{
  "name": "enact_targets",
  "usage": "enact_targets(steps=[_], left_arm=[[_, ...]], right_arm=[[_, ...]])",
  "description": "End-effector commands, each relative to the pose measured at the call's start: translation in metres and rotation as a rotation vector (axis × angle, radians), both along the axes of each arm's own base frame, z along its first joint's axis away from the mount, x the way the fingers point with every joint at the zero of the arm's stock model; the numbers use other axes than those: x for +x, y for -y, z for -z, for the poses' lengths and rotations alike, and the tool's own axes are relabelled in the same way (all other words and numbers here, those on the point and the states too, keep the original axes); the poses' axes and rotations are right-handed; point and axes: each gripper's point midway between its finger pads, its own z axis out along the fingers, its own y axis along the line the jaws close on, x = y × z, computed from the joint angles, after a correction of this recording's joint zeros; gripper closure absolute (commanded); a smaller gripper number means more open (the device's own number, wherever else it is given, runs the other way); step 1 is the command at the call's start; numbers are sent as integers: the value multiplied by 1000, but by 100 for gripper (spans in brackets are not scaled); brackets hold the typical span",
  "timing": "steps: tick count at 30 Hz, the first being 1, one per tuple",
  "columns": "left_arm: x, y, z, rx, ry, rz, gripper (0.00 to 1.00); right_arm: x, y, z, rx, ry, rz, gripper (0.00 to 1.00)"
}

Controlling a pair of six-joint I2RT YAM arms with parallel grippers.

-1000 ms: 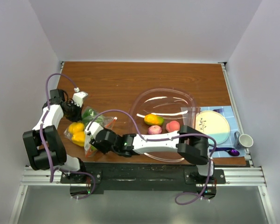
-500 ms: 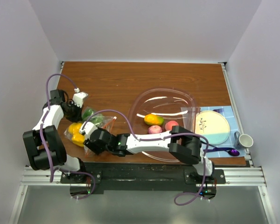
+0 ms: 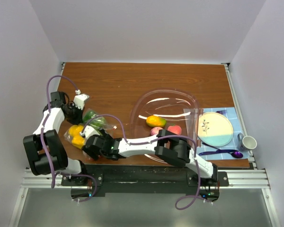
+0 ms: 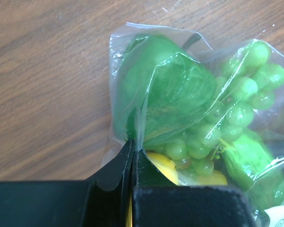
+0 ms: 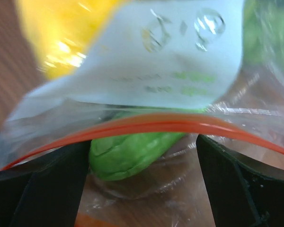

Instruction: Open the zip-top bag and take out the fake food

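- Zip-top bag sits at the near left of the table in the top view, well apart from the clear bowl. You have a gripper at each end of it.
- Fake food is split. Three pieces lie in the bowl, one orange-yellow and two pink. The green and yellow pieces are inside the bag, so the job looks partly done.
- Top view, poses: your left arm is folded along the left edge, with the left gripper at the bag's far end. Your right arm lies low and stretched leftward across the near edge, past the bowl, with the right gripper at the bag's near end.
- Left wrist view: the jaws are pressed together on a fold of bag film partway along its side edge. This is likely an anchor, so the bag can't slide while the other arm works the mouth.
- Same view: a green pepper-like piece, green grapes and a yellow bit all show through the plastic. Wood grain is bare on the left.
- Right wrist view: the fingers are spread wide and grip nothing. The red-orange zip strip arcs across in front of them.
- Same view: a green piece lies just behind the strip, between the fingers. You're probably lined up to grip the bag's mouth edge.
- You can't tell from this view whether the mouth is fully parted. A white label and a yellow blur fill the top.
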Motion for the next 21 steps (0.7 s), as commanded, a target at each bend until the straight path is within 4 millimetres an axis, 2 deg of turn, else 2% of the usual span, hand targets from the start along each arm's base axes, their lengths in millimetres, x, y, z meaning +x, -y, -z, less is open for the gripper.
enact_targets(steps=[1,3,4,5,6,8,11,12,14,15,16,18,21], left_arm=[[-3,1,-1,8,8,17,100],[-2,1,2,4,2,17,100],[-2,1,3,3,-1,17,100],[-2,0,2,5,0,15,100],[0,0,1,8,5,15,100],[1,-2,-2,17,9,8,100],[5,-2,-13,3,20,-5,100],[11,-1,-22,-5,38,-4,100],[12,6,-32,-49,41,-8,100],[18,6,-43,-56,64,-10,100],[16,12,-49,-89,59,-4,100],[22,16,-68,-114,88,2,100],[25,21,-92,-135,122,9,100]], right_arm=[[6,27,-4,-10,31,79,12],[7,26,-19,40,42,81,20],[6,32,-18,37,48,82,22],[8,29,-26,72,59,80,25],[8,29,-43,103,76,71,27],[9,34,-55,138,101,67,32],[11,42,-87,198,143,64,51],[11,45,-92,204,155,61,62],[12,49,-104,224,170,66,75],[13,51,-104,218,173,69,84],[13,52,-107,218,177,73,89],[14,54,-106,202,177,76,98],[14,62,-111,195,180,86,99]])
